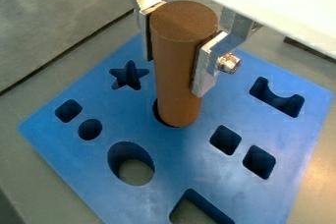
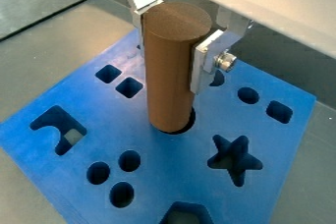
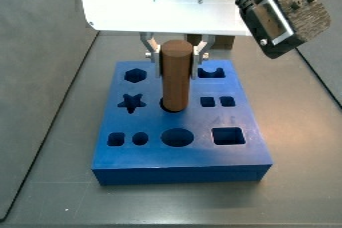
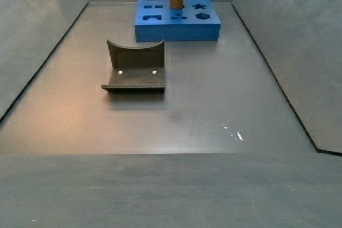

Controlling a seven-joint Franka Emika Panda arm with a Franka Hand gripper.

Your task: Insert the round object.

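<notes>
Brown wooden peg (image 2: 172, 66) is held over the blue block's (image 2: 276, 159) round hole, your hand (image 2: 176, 27) apparently clamped on it; any tilt could jam it.

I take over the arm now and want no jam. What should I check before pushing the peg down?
1. Grip: gripper jaws closed on the peg near its top: ok.
2. Peg upright: it looks vertical in a side view: ok.
3. Right hole: the tip is over a round hole at the middle of the blue block, but not quite lined up: not ok.
4. Depth: not even the tip is in; the whole peg stands above the block: not ok.
5. Hole clear below the tip: hidden: cannot tell.
6. Grey U-shaped block lies apart on the floor: ok.
</notes>
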